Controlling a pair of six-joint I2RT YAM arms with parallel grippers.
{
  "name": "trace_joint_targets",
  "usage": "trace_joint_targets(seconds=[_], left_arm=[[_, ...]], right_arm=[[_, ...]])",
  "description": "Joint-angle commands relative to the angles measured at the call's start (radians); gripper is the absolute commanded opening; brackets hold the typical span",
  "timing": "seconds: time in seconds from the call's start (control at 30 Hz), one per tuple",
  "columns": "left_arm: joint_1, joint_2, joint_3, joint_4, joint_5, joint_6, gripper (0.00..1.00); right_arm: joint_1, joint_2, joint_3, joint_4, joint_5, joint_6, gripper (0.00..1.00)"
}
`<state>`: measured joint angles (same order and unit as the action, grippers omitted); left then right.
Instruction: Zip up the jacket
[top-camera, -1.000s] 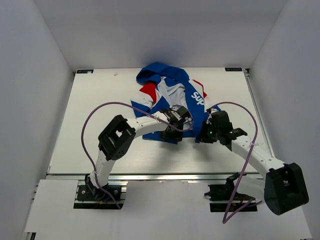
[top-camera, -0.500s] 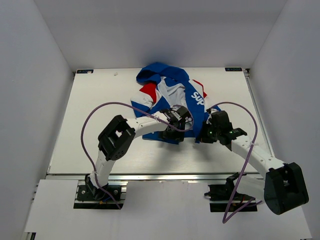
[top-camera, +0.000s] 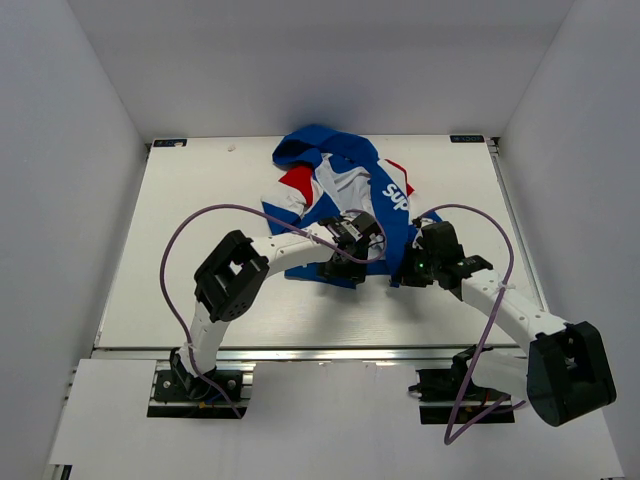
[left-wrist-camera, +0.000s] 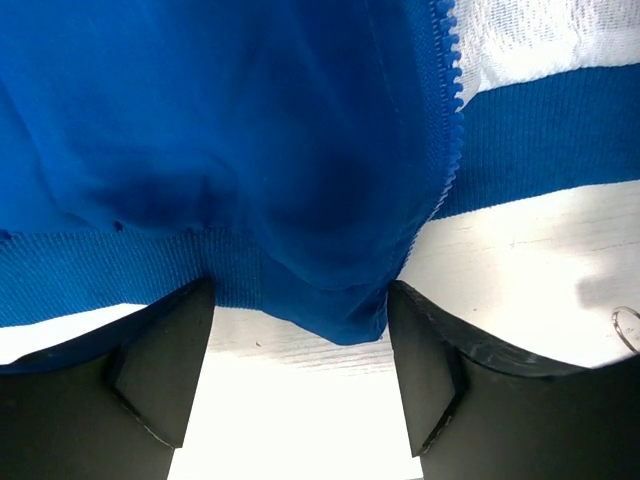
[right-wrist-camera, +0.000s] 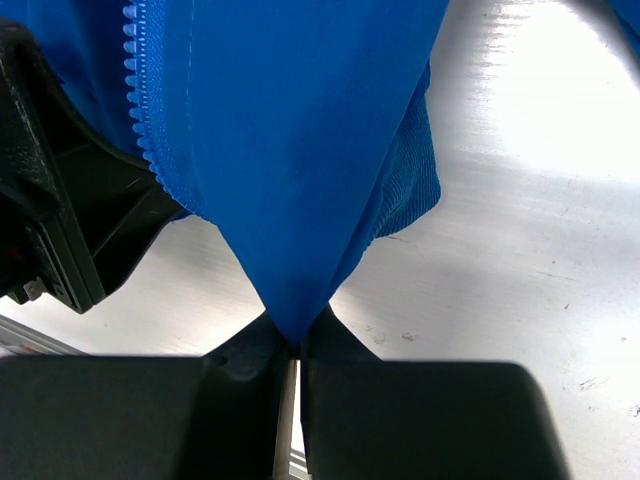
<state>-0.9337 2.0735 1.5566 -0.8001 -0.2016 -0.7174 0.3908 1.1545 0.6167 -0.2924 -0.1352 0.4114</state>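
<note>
The jacket (top-camera: 345, 185) lies open at the middle back of the table, blue with red and white panels, white lining and white "SUP" lettering. My left gripper (top-camera: 338, 266) is open over its lower hem. In the left wrist view (left-wrist-camera: 295, 335) a blue fabric corner (left-wrist-camera: 330, 290) hangs between the two spread fingers (left-wrist-camera: 160, 370), with the zipper teeth (left-wrist-camera: 450, 90) running up to the right. My right gripper (top-camera: 404, 275) is shut on the blue front panel's bottom corner (right-wrist-camera: 300, 180). Its jaws (right-wrist-camera: 297, 350) pinch the fabric to a point, with zipper teeth (right-wrist-camera: 140, 110) on the left.
The white table (top-camera: 200, 290) has raised edges and white walls on three sides. Purple cables (top-camera: 175, 250) loop from both arms. The left gripper's black body (right-wrist-camera: 60, 220) sits close beside the right gripper. A small metal ring (left-wrist-camera: 628, 328) lies at the right edge.
Almost nothing; the right gripper has stayed in place with the fabric still pinched. The left gripper stays open over the hem.
</note>
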Motion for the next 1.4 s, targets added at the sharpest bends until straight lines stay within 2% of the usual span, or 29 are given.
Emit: trace_joint_targets(seconds=[0.0, 0.2, 0.27, 0.33, 0.47, 0.5, 0.6, 0.63, 0.67, 0.87, 1.0, 1.17, 1.2, 1.27, 1.37], left_arm=[[-0.004, -0.085, -0.027, 0.015, 0.002, 0.010, 0.79], [-0.004, -0.073, -0.033, 0.030, 0.021, 0.015, 0.77], [-0.004, -0.056, -0.026, 0.024, 0.019, 0.015, 0.74], [-0.004, -0.050, -0.023, 0.018, 0.013, 0.015, 0.67], [-0.005, -0.052, -0.020, 0.025, 0.019, 0.019, 0.44], [-0.004, -0.052, -0.020, 0.029, 0.021, 0.021, 0.30], [-0.004, -0.053, -0.018, 0.041, 0.042, 0.033, 0.13], [-0.004, -0.052, -0.018, 0.042, 0.048, 0.036, 0.03], [-0.004, -0.055, -0.018, 0.044, 0.051, 0.039, 0.00], [-0.004, -0.105, -0.064, 0.122, 0.096, 0.093, 0.00], [-0.004, -0.202, -0.160, 0.264, 0.139, 0.128, 0.00], [-0.002, -0.421, -0.410, 0.494, 0.198, 0.133, 0.00], [-0.002, -0.455, -0.453, 0.586, 0.203, 0.133, 0.00], [-0.001, -0.556, -0.567, 0.663, 0.251, 0.134, 0.00], [0.007, -0.657, -0.666, 0.774, 0.267, 0.130, 0.00]], right_arm=[[-0.006, 0.004, 0.002, -0.001, -0.009, -0.003, 0.00], [-0.007, 0.010, 0.002, 0.001, -0.010, -0.006, 0.00], [-0.006, 0.011, 0.002, 0.001, -0.010, -0.006, 0.00], [-0.007, 0.010, 0.002, 0.001, -0.009, -0.005, 0.00], [-0.007, 0.013, 0.002, 0.001, -0.009, -0.005, 0.00], [-0.007, 0.014, 0.003, -0.001, -0.009, -0.006, 0.00], [-0.007, 0.016, 0.003, 0.001, -0.010, -0.005, 0.00], [-0.007, 0.014, 0.003, 0.002, -0.010, -0.006, 0.00], [-0.007, 0.013, 0.003, 0.002, -0.012, -0.008, 0.00], [-0.009, -0.013, -0.012, 0.038, -0.056, -0.028, 0.00], [-0.007, -0.045, -0.028, 0.076, -0.124, -0.055, 0.00], [-0.010, -0.105, -0.063, 0.156, -0.254, -0.115, 0.00], [-0.013, -0.116, -0.084, 0.200, -0.317, -0.121, 0.00], [-0.016, -0.150, -0.106, 0.255, -0.435, -0.132, 0.00], [-0.020, -0.176, -0.135, 0.369, -0.526, -0.126, 0.00]])
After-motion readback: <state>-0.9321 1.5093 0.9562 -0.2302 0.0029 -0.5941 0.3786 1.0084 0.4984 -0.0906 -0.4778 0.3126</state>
